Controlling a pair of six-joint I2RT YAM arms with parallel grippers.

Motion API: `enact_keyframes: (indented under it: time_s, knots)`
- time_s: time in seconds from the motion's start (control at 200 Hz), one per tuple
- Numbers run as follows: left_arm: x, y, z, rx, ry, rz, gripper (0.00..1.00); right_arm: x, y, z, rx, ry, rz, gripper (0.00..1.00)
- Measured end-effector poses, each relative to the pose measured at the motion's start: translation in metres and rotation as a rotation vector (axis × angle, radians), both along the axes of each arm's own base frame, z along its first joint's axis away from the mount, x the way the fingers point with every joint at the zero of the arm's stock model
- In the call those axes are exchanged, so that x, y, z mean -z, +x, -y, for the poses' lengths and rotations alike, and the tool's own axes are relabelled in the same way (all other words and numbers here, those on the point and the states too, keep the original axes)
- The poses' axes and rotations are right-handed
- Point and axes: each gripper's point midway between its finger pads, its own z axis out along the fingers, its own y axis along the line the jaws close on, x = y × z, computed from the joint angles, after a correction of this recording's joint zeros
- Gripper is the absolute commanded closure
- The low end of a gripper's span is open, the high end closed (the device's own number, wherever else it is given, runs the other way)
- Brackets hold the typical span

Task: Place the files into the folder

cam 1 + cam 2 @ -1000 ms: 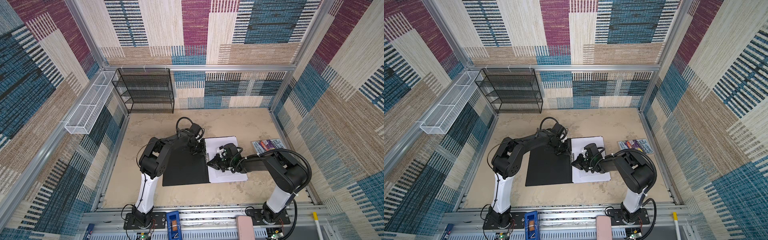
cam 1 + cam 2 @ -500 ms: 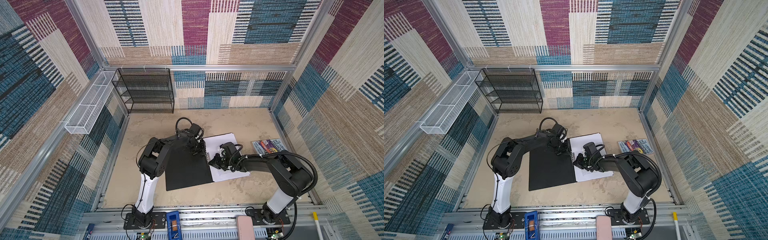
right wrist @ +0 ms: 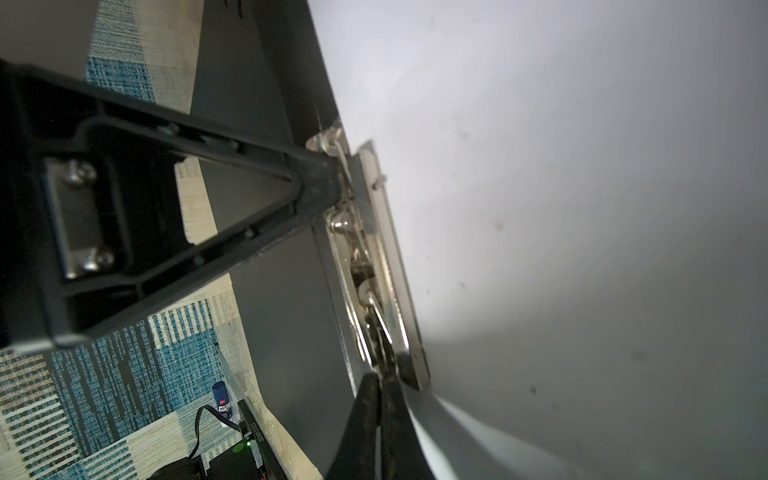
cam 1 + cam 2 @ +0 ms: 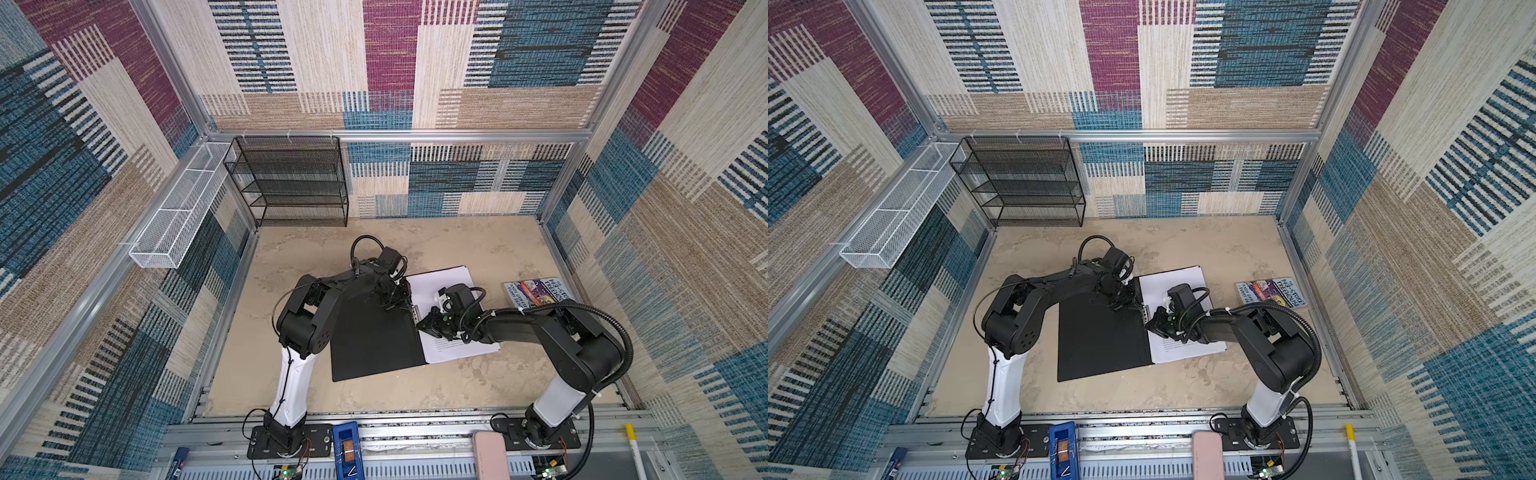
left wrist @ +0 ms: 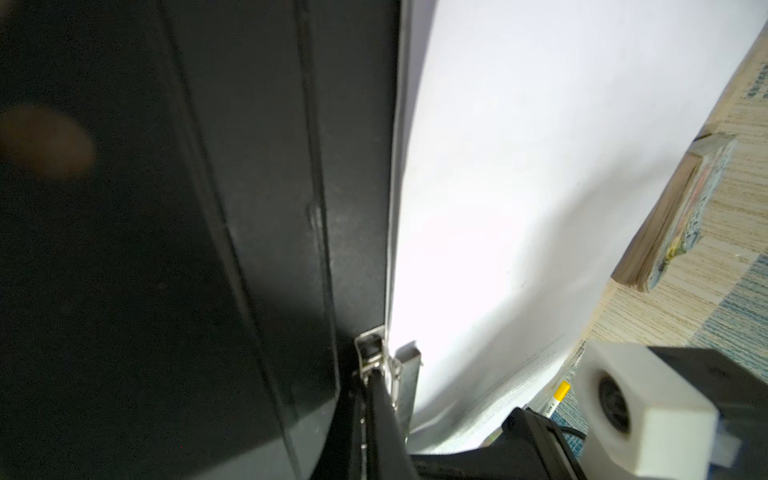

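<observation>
The folder (image 4: 374, 340) lies open and flat about the middle of the bench (image 4: 457, 245), a little skewed, its black inside facing up. The files (image 4: 440, 282) sit as a white stack on its right half, their long edge against the metal spine clip (image 4: 414, 311) and their outer edge towards the bench's right edge. Most of the top sheet is blank, with lines of print showing at its near end beside my right arm. My left pincer (image 4: 403, 305) reaches over the bare black half to the far end of the clip. Its wrist view shows the left pincer (image 5: 374, 376) pressed together, tips resting on the clip's (image 5: 372, 353) shiny lever. My right pincer (image 4: 419, 326) comes in low across the files to the near end of the same clip. In its wrist view the right pincer (image 3: 380, 384) is also pressed together, tips against the metal – whether a sliver of the clip (image 3: 374, 270) is nipped between them I cannot tell. So both pincers meet along the spine, close together but at opposite ends of the clip. A colourful paperback book (image 4: 536, 291) lies apart from the folder near the right edge – flat, cover up. A black wire rack (image 4: 291, 183) stands in the far left corner, and a white wire basket (image 4: 174, 220) hangs on the left wall.
</observation>
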Motion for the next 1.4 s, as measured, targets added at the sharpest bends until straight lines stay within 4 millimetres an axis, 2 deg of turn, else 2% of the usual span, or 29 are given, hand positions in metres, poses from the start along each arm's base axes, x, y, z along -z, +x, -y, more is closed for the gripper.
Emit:
enact_keyframes:
  time_s: [0.516, 0.907, 1.402]
  knots:
    - [0.0001, -0.0002, -0.0002, -0.001, -0.008, -0.002, 1.0, -0.0016, -0.003, -0.0024, -0.03, 0.016, 0.025, 0.81]
    - [0.0005, 0.0002, -0.0012, -0.003, -0.018, -0.012, 1.0, -0.006, -0.0064, -0.0019, -0.036, 0.018, 0.014, 0.9]
    - [0.001, -0.0001, -0.0015, -0.003, -0.042, -0.029, 1.0, -0.0024, -0.0073, -0.0072, -0.062, 0.045, 0.004, 0.99]
